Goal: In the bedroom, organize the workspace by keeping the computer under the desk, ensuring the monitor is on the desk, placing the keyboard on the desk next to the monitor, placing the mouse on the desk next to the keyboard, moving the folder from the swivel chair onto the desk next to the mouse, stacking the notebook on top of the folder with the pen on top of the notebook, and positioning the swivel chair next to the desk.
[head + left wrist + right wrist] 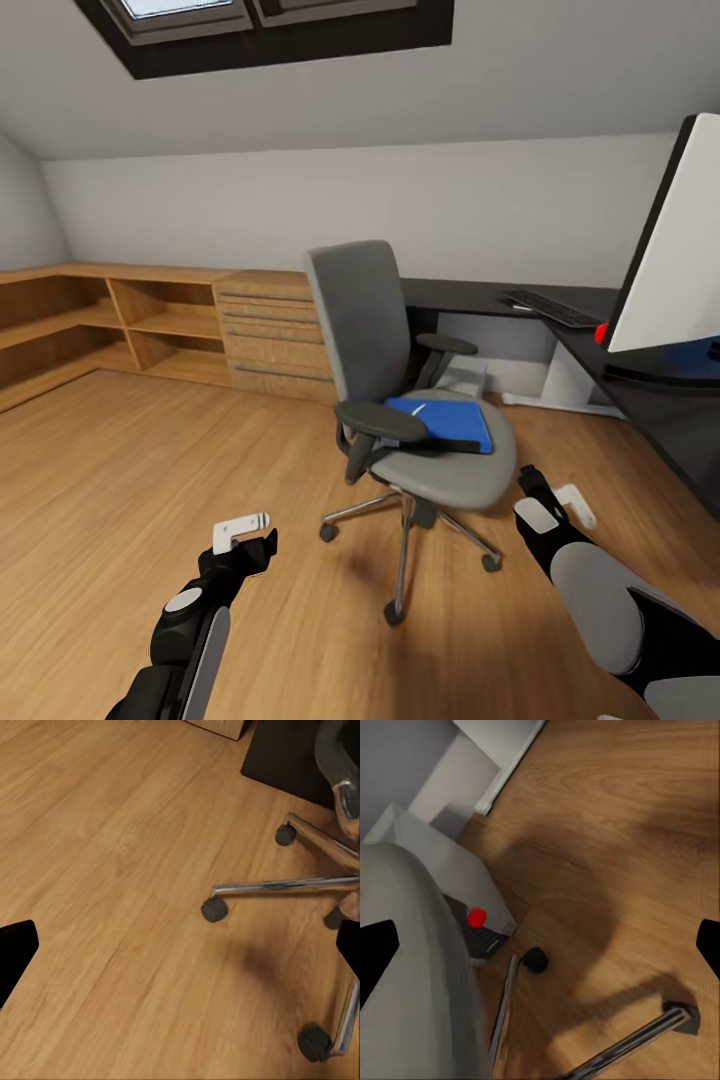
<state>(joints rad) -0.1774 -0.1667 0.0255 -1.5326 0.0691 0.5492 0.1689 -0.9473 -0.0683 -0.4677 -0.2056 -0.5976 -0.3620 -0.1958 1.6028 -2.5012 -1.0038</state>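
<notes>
My left gripper and right gripper hang with jaws spread, holding nothing, over bare light-wood floor. The bright blue flat folder lies on the grey padded swivel chair, near the glossy black desk's edge.

Both arms wear glossy black shells broken by pale grey panels and round grey joint caps. The left pincer carries white finger pieces on a black wrist; the right pincer matches, white on black.
</notes>
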